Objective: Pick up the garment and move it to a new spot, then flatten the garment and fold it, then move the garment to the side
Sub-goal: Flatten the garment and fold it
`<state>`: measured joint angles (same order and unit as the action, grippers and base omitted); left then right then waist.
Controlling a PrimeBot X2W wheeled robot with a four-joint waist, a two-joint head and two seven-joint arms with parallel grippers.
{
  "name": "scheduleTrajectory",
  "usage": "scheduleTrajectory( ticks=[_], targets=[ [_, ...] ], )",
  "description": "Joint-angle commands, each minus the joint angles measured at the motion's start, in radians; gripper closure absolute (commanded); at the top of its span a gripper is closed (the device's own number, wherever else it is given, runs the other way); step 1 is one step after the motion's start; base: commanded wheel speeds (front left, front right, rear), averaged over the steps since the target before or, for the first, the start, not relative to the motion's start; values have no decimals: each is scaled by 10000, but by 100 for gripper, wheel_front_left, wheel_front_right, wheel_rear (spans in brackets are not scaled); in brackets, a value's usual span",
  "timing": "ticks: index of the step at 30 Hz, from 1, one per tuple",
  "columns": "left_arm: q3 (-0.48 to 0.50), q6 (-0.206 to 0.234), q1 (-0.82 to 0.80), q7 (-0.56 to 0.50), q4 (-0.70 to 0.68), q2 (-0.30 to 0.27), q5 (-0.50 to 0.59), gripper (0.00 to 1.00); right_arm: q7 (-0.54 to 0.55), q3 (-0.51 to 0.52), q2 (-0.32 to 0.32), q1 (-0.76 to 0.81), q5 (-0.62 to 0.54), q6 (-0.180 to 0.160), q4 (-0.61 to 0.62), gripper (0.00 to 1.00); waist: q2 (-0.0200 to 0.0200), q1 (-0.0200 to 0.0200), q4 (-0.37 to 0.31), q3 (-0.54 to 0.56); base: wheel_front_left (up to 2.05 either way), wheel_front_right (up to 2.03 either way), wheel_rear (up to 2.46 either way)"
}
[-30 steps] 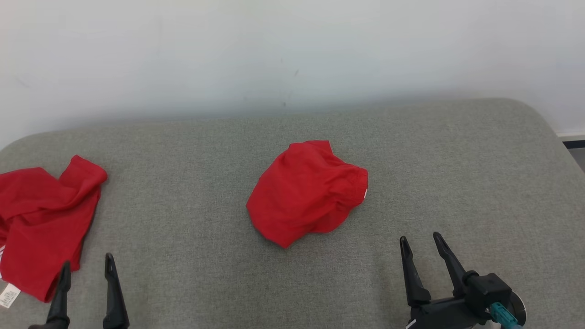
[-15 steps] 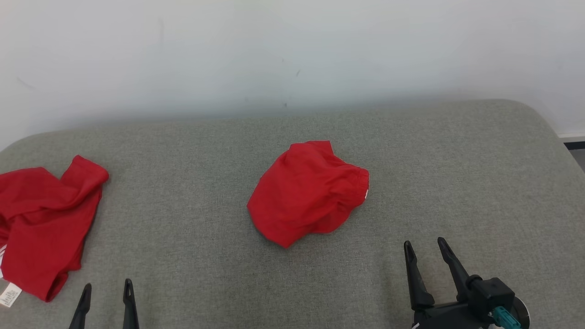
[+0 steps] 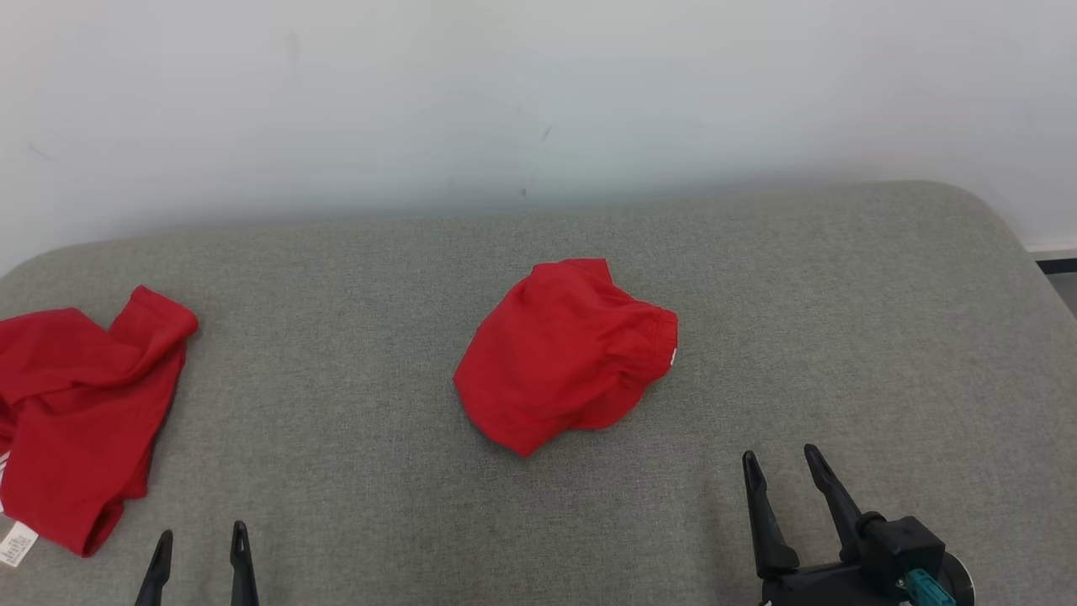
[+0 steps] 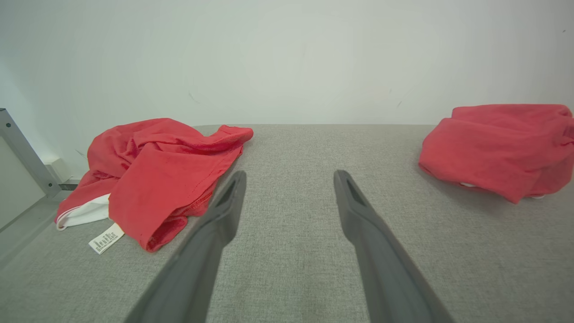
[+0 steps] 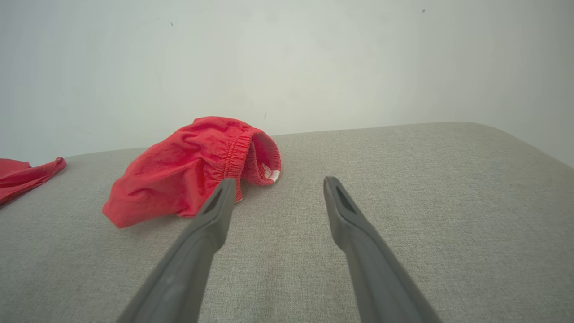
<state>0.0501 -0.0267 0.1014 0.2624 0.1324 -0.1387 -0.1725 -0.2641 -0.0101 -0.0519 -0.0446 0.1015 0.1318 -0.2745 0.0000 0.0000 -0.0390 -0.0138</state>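
Note:
A bunched red garment (image 3: 564, 353) with an elastic waistband lies in the middle of the grey padded surface (image 3: 353, 278). The left wrist view has it at the right (image 4: 497, 143), and the right wrist view just left of the fingers (image 5: 188, 172). My left gripper (image 3: 203, 532) is open near the front edge, its fingers empty (image 4: 290, 174). My right gripper (image 3: 781, 454) is open at the front right, short of the garment and to its right, with nothing between its fingers (image 5: 280, 180).
A second crumpled red garment (image 3: 80, 412) with a white label lies at the left edge, just left of my left gripper (image 4: 161, 166). A white wall (image 3: 538, 101) backs the surface. A metal frame post (image 4: 22, 152) stands beyond the left edge.
My left gripper has come down and shifted a little right, away from the left garment. My right gripper has slipped back slightly. Neither garment has moved.

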Motion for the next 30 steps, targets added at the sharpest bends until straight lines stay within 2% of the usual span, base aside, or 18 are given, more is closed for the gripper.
scheduleTrajectory(
  ticks=[1,11,19,23,30],
  targets=[
    [72,-44,-20,35,9,51,102,0,-6,10,29,89,-87,-22,-22,0,0,0,-1,4,0,0,0],
    [313,-239,-93,37,56,195,354,0,-6,-63,29,-36,114,-22,-58,0,0,0,77,-26,0,0,0],
    [430,-247,-243,37,119,319,451,0,-6,-635,-135,-1292,-9,-22,-494,0,0,0,287,-140,0,0,0],
    [407,-327,-342,37,167,384,488,0,-6,-882,-371,-2388,62,-22,-1147,0,0,0,534,-241,0,0,0],
    [299,-366,-553,37,247,512,601,0,27,-1003,-722,-4124,319,-22,-3316,0,0,0,1049,-510,0,0,0]
  ],
)
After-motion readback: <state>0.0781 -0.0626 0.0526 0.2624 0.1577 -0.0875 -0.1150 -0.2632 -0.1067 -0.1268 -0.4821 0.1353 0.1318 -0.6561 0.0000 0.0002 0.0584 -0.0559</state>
